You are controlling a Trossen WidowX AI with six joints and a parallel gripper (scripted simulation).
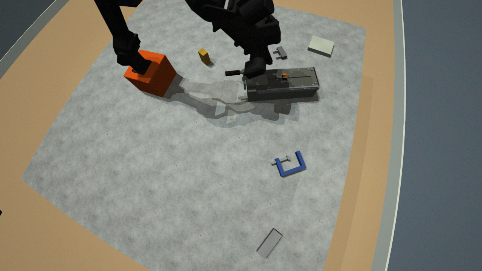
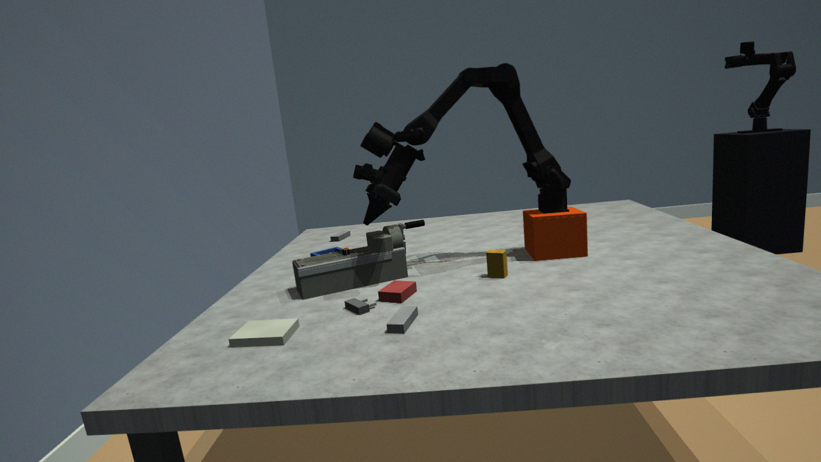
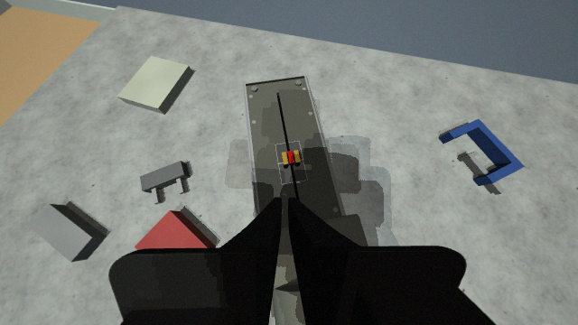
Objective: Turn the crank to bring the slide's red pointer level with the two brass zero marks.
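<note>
The grey slide machine (image 1: 282, 94) (image 2: 350, 276) lies on the table. Its red pointer (image 1: 284, 75) (image 3: 291, 157) sits between the two brass marks, left (image 3: 284, 158) and right (image 3: 296, 157), and looks level with them in the wrist view. The crank's black handle (image 1: 232, 72) (image 2: 414, 224) sticks out at the end toward the arm's base, with nothing touching it. My gripper (image 2: 366, 222) (image 3: 284, 203) is shut and empty, with a thin gap between the fingers. It hangs above the machine's raised crank end, clear of the handle. The handle is out of the wrist view.
A red block (image 2: 396, 291) (image 3: 173, 232), a grey block (image 2: 403, 319), a pronged grey piece (image 1: 282, 52) (image 3: 164, 175) and a pale block (image 1: 321, 45) lie beside the machine. A yellow block (image 1: 203, 57) stands near the orange base (image 2: 557, 235). A blue clamp (image 1: 293, 171) lies opposite.
</note>
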